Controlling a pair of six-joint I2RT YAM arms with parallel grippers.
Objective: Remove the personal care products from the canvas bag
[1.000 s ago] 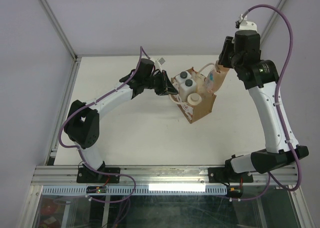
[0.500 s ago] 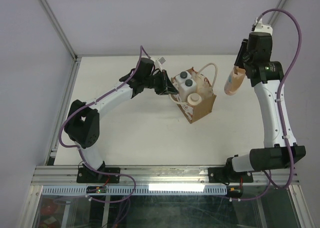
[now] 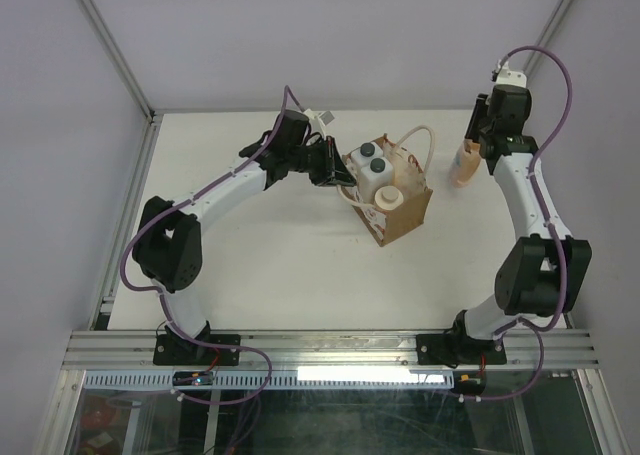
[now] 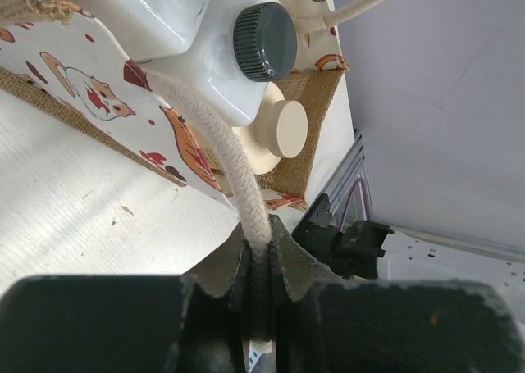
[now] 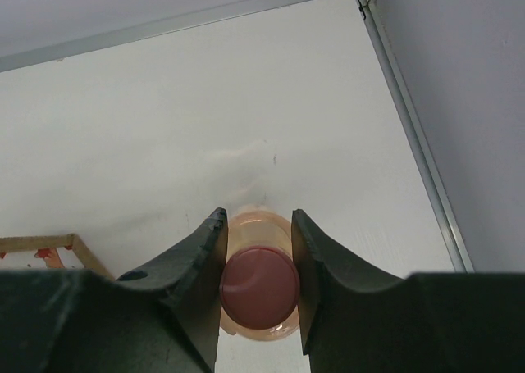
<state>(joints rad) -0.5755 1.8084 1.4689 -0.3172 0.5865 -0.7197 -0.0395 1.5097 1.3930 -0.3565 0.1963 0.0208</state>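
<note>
Peach bottle (image 3: 463, 163), upright, is clamped in the right gripper's (image 5: 256, 225) jaws above the bench (image 3: 280, 255), apart from the bag (image 3: 402, 217), on its right. Left gripper (image 4: 259, 254) jaws pinch a rope handle (image 4: 215, 139). Two white bottles (image 3: 371, 172) and a cream bottle (image 3: 388, 197) stand inside the bag.
</note>
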